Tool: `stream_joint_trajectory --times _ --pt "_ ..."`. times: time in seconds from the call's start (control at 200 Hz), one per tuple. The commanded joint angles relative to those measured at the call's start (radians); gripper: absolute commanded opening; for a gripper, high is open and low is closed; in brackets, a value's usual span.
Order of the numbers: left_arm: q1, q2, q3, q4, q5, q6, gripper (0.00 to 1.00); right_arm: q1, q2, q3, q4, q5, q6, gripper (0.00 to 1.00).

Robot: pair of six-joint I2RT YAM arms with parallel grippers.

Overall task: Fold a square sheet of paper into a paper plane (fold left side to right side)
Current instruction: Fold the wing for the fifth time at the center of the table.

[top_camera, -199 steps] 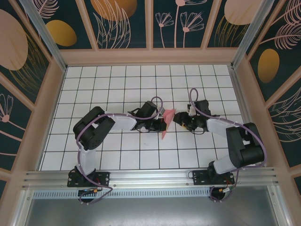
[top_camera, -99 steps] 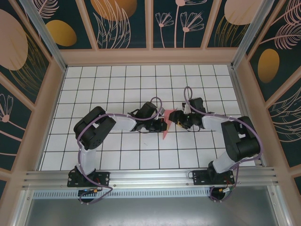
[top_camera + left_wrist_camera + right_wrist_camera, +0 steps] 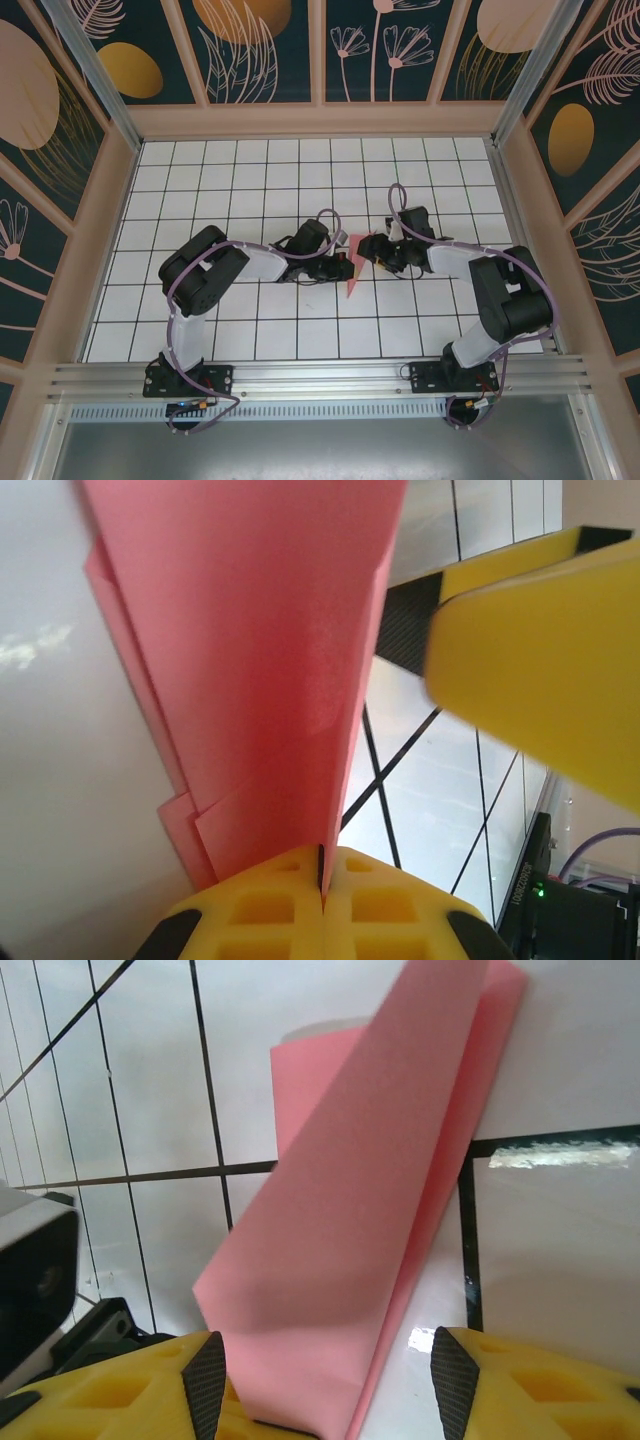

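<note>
The salmon-pink paper plane (image 3: 351, 281) is a slim creased dart standing on edge near the table's middle, its tip pointing toward the near side. My left gripper (image 3: 339, 263) is shut on it from the left. In the left wrist view the yellow jaws (image 3: 325, 875) pinch the folded layers of the paper plane (image 3: 260, 650). My right gripper (image 3: 367, 250) is at the paper's right side and open. In the right wrist view the paper plane (image 3: 370, 1210) lies between the spread fingers (image 3: 205, 1385), around the right gripper (image 3: 330, 1390).
The white grid table (image 3: 250, 170) has tall dark, tan-framed walls on three sides. In the left wrist view, a yellow finger of the right gripper (image 3: 540, 660) hangs close by the paper. Both arms' elbows and cables lie near the table's middle row.
My right gripper has slid left toward the paper and now straddles its upper part, its jaws narrowing slightly. The left gripper and the paper have stayed put.
</note>
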Motion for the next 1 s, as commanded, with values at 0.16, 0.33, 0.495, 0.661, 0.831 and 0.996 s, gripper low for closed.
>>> stream_joint_trajectory --times 0.16,0.33,0.495,0.661,0.831,0.996 --pt "0.016 0.032 -0.035 0.084 0.043 -0.057 0.0 0.019 0.048 0.054 -0.026 0.027 0.019 0.58" --pt "0.018 0.042 -0.033 0.086 0.048 -0.061 0.0 0.032 0.08 0.079 -0.043 0.037 0.016 0.57" --pt "0.019 0.048 -0.033 0.087 0.048 -0.063 0.0 0.038 0.103 0.089 -0.061 0.054 0.02 0.54" --pt "0.02 0.053 -0.029 0.089 0.049 -0.067 0.0 0.04 0.124 0.092 -0.084 0.068 0.021 0.53" --pt "0.019 0.055 -0.029 0.091 0.052 -0.07 0.0 0.04 0.151 0.106 -0.111 0.077 0.019 0.49" --pt "0.019 0.049 -0.028 0.09 0.049 -0.068 0.03 0.042 0.17 0.116 -0.131 0.086 0.012 0.47"
